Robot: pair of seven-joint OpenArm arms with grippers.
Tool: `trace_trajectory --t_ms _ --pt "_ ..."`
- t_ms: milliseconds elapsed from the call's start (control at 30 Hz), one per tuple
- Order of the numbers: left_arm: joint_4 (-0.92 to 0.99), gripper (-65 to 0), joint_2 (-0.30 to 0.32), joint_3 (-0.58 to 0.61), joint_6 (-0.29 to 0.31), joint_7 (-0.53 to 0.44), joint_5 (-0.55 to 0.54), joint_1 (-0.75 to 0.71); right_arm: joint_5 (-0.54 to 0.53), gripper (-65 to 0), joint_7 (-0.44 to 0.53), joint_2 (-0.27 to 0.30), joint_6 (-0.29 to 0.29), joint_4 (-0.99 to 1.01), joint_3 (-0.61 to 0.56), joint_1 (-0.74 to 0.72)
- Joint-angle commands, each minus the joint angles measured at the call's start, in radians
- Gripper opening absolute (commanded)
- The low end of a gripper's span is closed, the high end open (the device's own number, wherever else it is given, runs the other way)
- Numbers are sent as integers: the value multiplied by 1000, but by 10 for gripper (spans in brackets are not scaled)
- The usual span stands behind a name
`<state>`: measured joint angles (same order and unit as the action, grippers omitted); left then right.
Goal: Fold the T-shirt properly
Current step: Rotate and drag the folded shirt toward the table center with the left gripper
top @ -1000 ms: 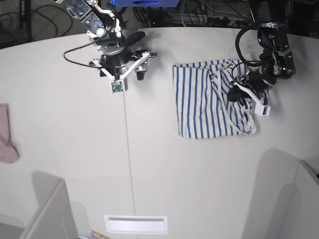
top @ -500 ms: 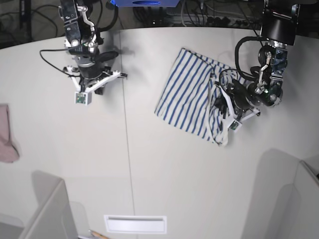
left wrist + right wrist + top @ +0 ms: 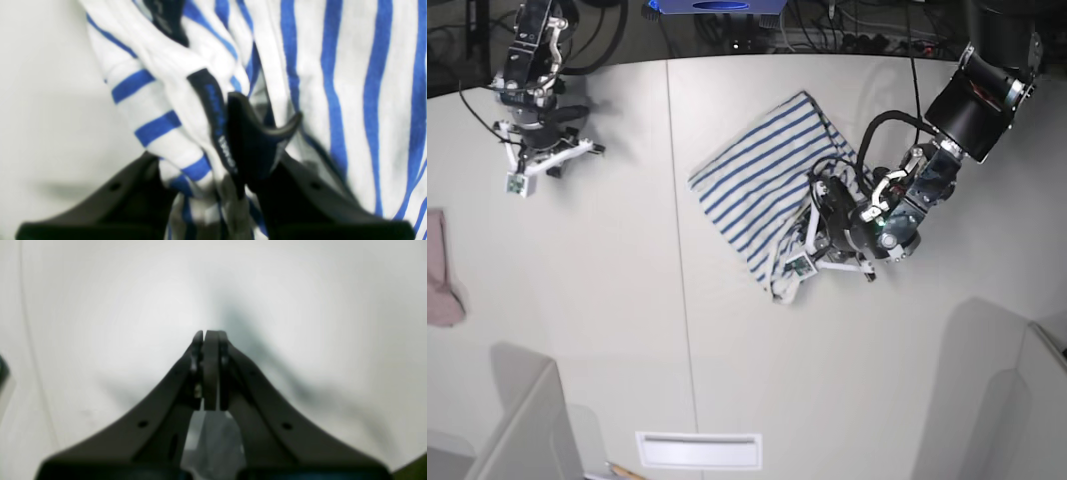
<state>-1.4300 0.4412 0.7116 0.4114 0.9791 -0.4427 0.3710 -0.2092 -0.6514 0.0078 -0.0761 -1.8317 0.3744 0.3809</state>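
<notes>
— Two tools, going left to right across the base view: where does each stand?

— My right tool [image 3: 522, 172] sits at the upper left of the frame, over bare surface [image 3: 627, 330]. Its own camera shows the jaws pressed together with nothing between them, so it is closed and empty. I judge it is parked there to keep out of the cloth's way.

— And that pink cloth [image 3: 439, 270] at the far left edge?

— Well apart from everything, and no part of the job, as I read it.

— Where is the T-shirt [image 3: 757, 170]?

— Right of centre, lying on the surface as a folded slab turned on a diagonal, stripes running with the tilt. Its lower right side is bunched where my left tool [image 3: 812, 240] meets it.

— Is that tool gripping?

— Yes. In its wrist view the jaws are nearly closed on a gathered wad of striped fabric, with the dark tag [image 3: 213, 110] pinched right beside one fingertip [image 3: 253, 140]. I hold a thick bundle rather than one layer, which I take as the reason the jaws do not meet fully.

— Why grip there?

— My guess: holding the bunched edge lets me drag or turn the whole slab. The fold looks partly made, but that crumpled side needs flattening before it counts as proper.
</notes>
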Motion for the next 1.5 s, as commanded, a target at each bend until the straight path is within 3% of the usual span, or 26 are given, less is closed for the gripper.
trace_trajectory --t_ms 0,267,367,467,733,933,1400,1467 --pt "-4 -650 6 24 8 18 0 29 -5 -650 20 7 -3 -13 13 11" --pt "38 -650 25 345 11 -200 25 193 -5 -650 22 -10 -3 -12 94 28" --pt "91 -650 21 421 88 -285 38 234 -5 -650 22 -30 -3 -12 137 23" --pt "122 -650 -15 432 168 -297 94 257 -5 -650 22 -35 -4 -12 165 17" --pt "134 -650 -106 434 229 -296 204 251 -5 -650 22 -48 -4 -10 163 19" --pt "258 -650 -157 434 234 -292 201 257 -5 -650 22 -48 -4 -9 163 17" --pt "294 -650 -157 432 234 -297 203 302 -5 -650 17 -48 -4 -7 157 2" --pt "294 -512 -157 432 234 -297 203 320 -5 -650 17 -48 -4 -7 154 2"
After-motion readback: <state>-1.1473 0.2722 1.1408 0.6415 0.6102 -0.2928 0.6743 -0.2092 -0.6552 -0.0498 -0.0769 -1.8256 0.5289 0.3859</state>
